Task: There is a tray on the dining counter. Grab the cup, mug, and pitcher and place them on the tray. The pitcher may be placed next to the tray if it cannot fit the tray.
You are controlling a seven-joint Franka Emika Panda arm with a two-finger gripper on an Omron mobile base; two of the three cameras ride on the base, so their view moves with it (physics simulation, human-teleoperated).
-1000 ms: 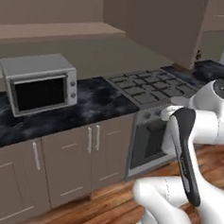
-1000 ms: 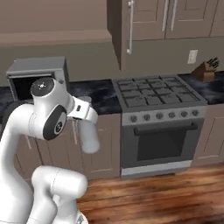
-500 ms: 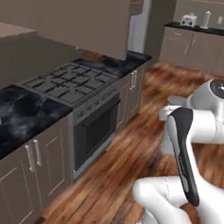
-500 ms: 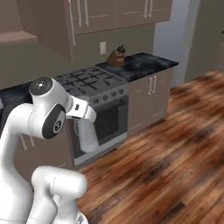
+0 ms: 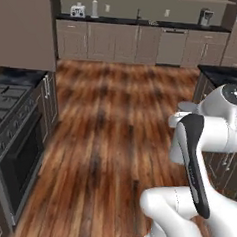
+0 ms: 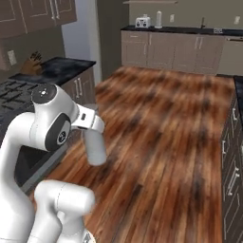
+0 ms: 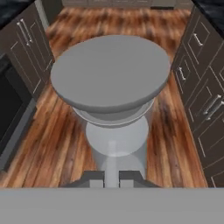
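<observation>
Carrying the pitcher (image 7: 111, 78) is the step now. The claw (image 7: 111, 177) is clamped tight on its thin part, and the pitcher hangs over the wood floor (image 5: 110, 115). Next the robot must find the blue tray. Before, the cameras faced the stove (image 5: 6, 107); now the base has turned away.
</observation>
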